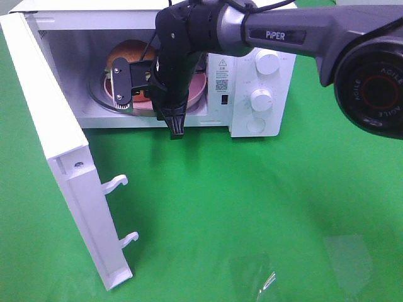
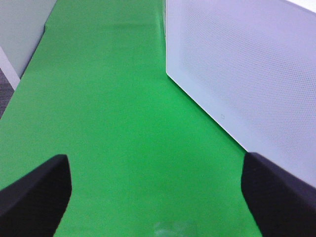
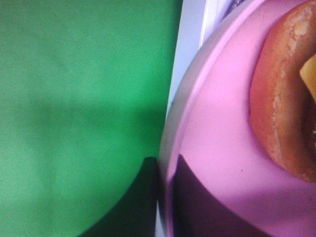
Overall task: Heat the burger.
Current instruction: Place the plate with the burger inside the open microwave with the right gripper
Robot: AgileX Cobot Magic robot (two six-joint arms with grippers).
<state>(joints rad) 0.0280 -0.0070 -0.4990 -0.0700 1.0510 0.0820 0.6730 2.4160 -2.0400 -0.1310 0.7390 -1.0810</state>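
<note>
Burger and pink plate sit inside the open microwave, upper left of the high frame, the plate on the glass turntable. Our right gripper reaches in from the upper right and is clenched on the plate's near rim. In its wrist view, one finger lies over the pink surface and the other outside the rim, so we handle the dish rather than squeeze the bun. We are still sliding the load further left, with our grip kept. The door stands wide at the left for access. Our left gripper hangs spread and empty over the green cloth, beside a white perforated panel, probably ready to push that door.
</note>
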